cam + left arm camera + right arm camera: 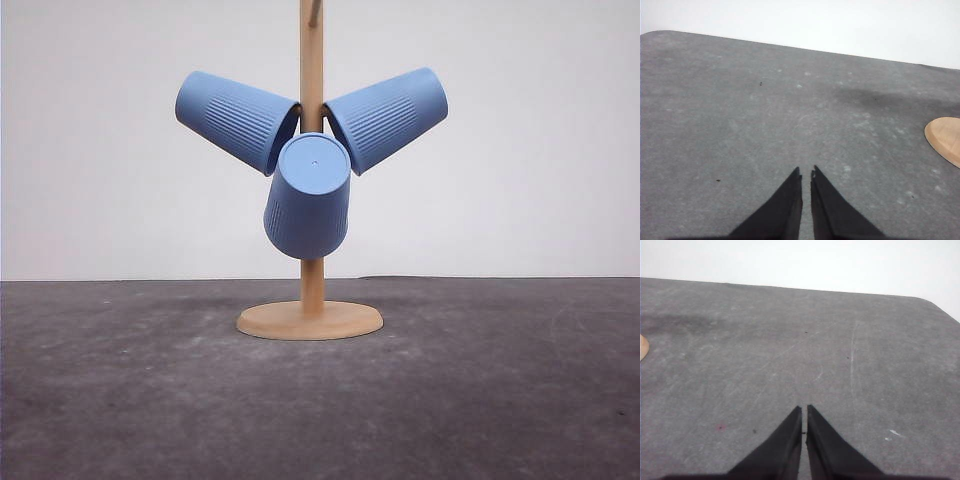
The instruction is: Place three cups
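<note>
three blue cups were seen hung on a wooden stand (pixel 312 270) on the grey table (pixel 120 400). the left cup (pixel 235 120) and the right cup (pixel 388 117) were tilted outward from the pole, either side of it. the middle cup (pixel 309 195) was hung in front, base toward the camera. the left gripper (pixel 806 174) was held nearly closed, empty, above bare table. the right gripper (pixel 804 410) was likewise nearly closed and empty.

The wooden stand (pixel 311 318) with three cups (pixel 308 196) is occupying frame centre; the table (pixel 120 400) is lying open left, right and in the foreground.
</note>
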Tool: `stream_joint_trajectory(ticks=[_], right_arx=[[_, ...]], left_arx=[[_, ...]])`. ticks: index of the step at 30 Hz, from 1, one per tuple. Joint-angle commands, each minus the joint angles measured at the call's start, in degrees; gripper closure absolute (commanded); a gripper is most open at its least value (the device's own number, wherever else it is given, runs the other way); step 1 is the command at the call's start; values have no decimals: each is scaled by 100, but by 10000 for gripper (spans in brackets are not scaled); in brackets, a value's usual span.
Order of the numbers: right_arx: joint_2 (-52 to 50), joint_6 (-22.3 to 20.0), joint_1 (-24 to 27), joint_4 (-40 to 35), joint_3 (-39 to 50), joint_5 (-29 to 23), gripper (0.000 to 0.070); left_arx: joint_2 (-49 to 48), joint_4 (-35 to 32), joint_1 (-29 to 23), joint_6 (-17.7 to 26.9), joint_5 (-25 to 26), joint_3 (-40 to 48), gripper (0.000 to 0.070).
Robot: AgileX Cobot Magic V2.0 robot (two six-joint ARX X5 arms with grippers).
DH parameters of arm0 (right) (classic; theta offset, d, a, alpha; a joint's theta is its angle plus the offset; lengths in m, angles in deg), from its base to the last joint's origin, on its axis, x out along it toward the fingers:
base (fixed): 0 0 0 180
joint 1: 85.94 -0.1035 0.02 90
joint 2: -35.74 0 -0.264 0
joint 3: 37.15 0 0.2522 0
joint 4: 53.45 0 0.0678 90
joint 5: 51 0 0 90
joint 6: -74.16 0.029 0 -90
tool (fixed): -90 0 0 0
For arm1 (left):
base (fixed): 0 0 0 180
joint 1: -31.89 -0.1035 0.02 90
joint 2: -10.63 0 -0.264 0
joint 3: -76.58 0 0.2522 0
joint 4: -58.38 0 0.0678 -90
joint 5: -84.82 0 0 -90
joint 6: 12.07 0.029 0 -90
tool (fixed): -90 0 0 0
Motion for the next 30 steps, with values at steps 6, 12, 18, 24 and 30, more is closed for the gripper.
stream_joint_trajectory(ticks=[6, 12, 18, 24, 30], right_arx=[[0, 57, -9, -70, 22, -7, 683], [0, 58, -9, -71, 22, -7, 683], [0, 59, -9, -71, 22, -7, 683], [0, 58, -9, -70, 22, -7, 683], [0, 59, -9, -69, 22, -7, 683]], left_arx=[[-11, 31, -7, 2, -4, 81, 688], [-11, 31, -7, 2, -4, 81, 688], [-11, 31, -7, 2, -4, 81, 688], [-11, 31, -7, 2, -4, 81, 688], [-11, 31, -7, 2, -4, 81, 688]])
